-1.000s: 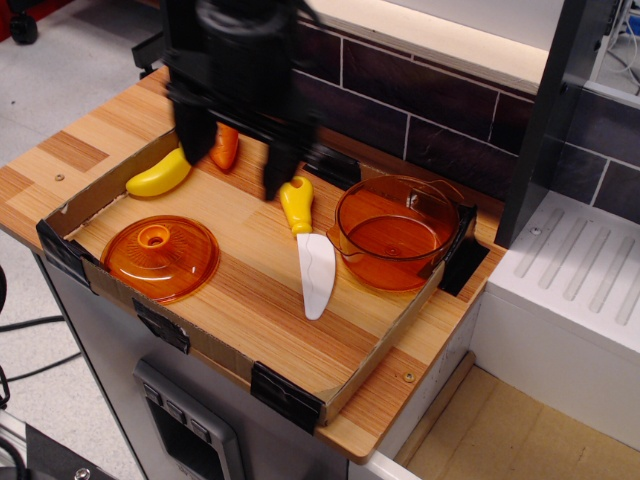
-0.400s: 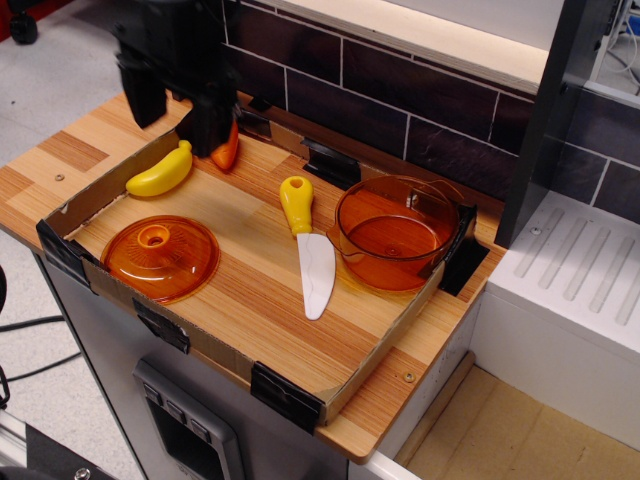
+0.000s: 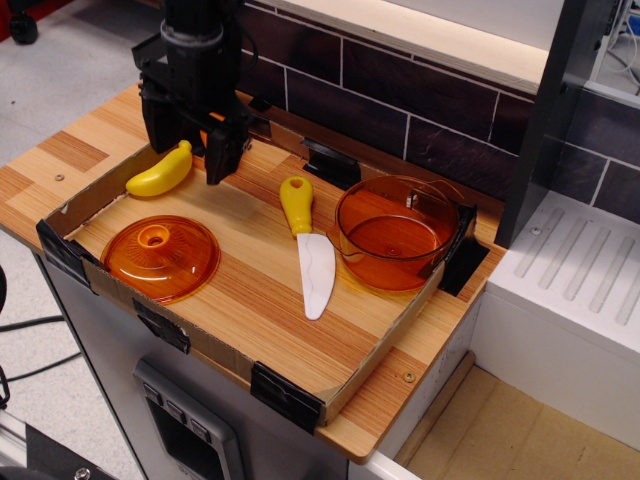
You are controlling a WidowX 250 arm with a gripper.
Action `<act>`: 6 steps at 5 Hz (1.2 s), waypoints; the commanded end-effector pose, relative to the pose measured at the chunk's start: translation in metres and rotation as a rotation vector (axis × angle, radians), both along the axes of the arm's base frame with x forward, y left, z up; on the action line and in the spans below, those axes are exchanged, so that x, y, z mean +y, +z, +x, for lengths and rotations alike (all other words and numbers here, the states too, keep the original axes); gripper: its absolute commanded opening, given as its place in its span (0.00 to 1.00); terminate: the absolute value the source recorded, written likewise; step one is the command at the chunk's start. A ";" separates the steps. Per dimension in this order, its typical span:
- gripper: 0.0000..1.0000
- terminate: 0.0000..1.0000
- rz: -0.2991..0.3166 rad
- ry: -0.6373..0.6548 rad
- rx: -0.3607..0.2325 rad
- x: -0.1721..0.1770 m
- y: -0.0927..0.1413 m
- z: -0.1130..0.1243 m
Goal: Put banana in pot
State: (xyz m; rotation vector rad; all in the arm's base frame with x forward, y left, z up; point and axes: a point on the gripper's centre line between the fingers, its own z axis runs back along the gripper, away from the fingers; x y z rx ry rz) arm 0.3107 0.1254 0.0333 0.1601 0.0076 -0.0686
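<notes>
The yellow banana [image 3: 160, 173] lies at the far left of the cardboard tray, by its left wall. The transparent orange pot [image 3: 396, 232] stands at the tray's right side with nothing in it. My black gripper [image 3: 186, 148] hangs open just above the banana's stem end; its left finger [image 3: 155, 122] is behind the banana and its right finger [image 3: 218, 150] is to the banana's right. It holds nothing. The orange carrot is hidden behind the gripper.
An orange domed lid [image 3: 160, 256] with a centre knob lies at the tray's front left. A toy knife [image 3: 308, 246] with yellow handle and white blade lies between lid and pot. The low cardboard tray wall [image 3: 200, 330] rings the wooden board. A dark tiled wall [image 3: 400, 90] stands behind.
My gripper has moved left from over the knife handle to the banana's end, then come down and a little right. Banana, pot, lid and knife have not moved.
</notes>
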 end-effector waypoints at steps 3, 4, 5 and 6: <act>1.00 0.00 0.077 -0.016 -0.036 0.020 -0.010 0.013; 1.00 0.00 0.080 -0.028 -0.034 0.023 -0.013 0.010; 1.00 0.00 0.084 -0.034 -0.028 0.025 -0.017 0.007; 1.00 0.00 0.092 -0.031 -0.033 0.028 -0.022 0.003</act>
